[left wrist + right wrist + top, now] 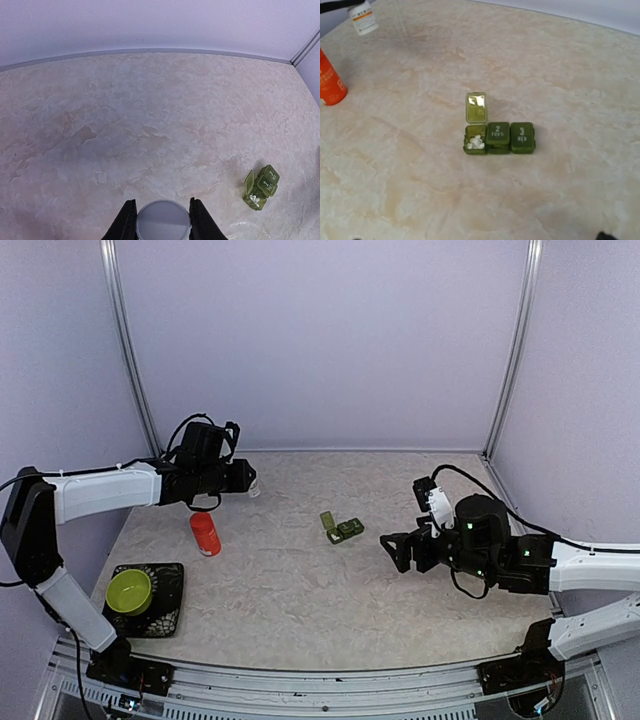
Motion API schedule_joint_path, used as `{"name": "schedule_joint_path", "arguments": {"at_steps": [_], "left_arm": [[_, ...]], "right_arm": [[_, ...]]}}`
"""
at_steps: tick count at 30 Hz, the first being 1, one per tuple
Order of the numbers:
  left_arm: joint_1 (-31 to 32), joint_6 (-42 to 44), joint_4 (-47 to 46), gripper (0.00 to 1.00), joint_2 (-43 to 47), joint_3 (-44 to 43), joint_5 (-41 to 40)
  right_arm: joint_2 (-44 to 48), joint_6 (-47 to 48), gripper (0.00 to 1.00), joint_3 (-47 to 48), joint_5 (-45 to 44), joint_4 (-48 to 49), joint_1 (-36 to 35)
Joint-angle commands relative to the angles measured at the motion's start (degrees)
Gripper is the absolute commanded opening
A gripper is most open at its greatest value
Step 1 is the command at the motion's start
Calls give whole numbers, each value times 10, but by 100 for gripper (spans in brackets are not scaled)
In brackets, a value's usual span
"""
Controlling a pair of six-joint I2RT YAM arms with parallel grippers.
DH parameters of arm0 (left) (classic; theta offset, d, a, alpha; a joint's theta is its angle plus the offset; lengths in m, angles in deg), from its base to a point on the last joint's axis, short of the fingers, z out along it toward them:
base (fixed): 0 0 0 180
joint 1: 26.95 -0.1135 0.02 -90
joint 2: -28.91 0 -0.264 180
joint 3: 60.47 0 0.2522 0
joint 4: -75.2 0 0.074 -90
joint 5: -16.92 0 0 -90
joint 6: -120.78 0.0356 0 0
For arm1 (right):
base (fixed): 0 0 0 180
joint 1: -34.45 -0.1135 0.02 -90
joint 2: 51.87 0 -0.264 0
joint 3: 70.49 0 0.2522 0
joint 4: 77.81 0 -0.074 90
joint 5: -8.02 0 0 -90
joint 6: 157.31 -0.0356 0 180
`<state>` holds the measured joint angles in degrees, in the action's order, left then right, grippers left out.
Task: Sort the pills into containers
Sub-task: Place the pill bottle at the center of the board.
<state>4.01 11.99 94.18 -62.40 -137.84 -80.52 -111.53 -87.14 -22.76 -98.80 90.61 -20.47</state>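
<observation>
Pills (475, 143): small whitish pieces, chalky in look, heaped in one end cell of the box (499, 138), the left-hand cell in the right wrist view. Count cannot be told.

Box: three dark green square cells joined in a short row, hard plastic, slightly translucent. The lid (476, 107) of the filled cell stands flipped open and looks paler yellow-green. The other two cells are closed, marked "2 TUES" and "3 WED" in pale print (contents hidden). The box lies flat near the middle of the table (300, 590), between the two arms, touched by neither.

Table: matte, marbled beige-pink, with cloudy veining.

Left gripper (162, 222): black fingers pinch a small white bottle (364, 19) by its sides. It is held above the table at far left, well apart from the box. The bottle is a round cylinder with an orange-printed label. From the left wrist its end shows as a plain grey-white disc (cap or base cannot be told).

Right gripper (396, 552): jaws spread wide, nothing between them, hovering near the box on its right, not touching.

Orange bottle (205, 533): smooth upright cylinder with white print, standing on the table near the left gripper.

Lime bowl (129, 591): round, smooth, sitting on a black square tray (170, 615) at near left.
</observation>
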Motion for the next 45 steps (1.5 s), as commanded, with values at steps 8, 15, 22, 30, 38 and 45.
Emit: {"name": "schedule_joint_path", "arguments": {"at_steps": [8, 15, 22, 30, 38, 45], "left_arm": [[-41, 4, -24, 18, -29, -34, -1], [-54, 4, -15, 18, -67, -65, -26], [-69, -1, -9, 18, -102, -86, -35], [-83, -9, 4, 18, -149, -108, -55], [-87, 1, 11, 18, -196, -131, -115], [-93, 3, 2, 18, -234, -145, -162]], "right_arm": [[22, -14, 100, -19, -7, -8, 8], [31, -16, 100, -25, -8, -10, 8], [39, -18, 100, -36, -12, -5, 8], [37, -17, 100, -34, -11, -6, 8], [40, -20, 100, -37, -11, -9, 9], [40, -22, 100, -36, -8, -8, 9]]}}
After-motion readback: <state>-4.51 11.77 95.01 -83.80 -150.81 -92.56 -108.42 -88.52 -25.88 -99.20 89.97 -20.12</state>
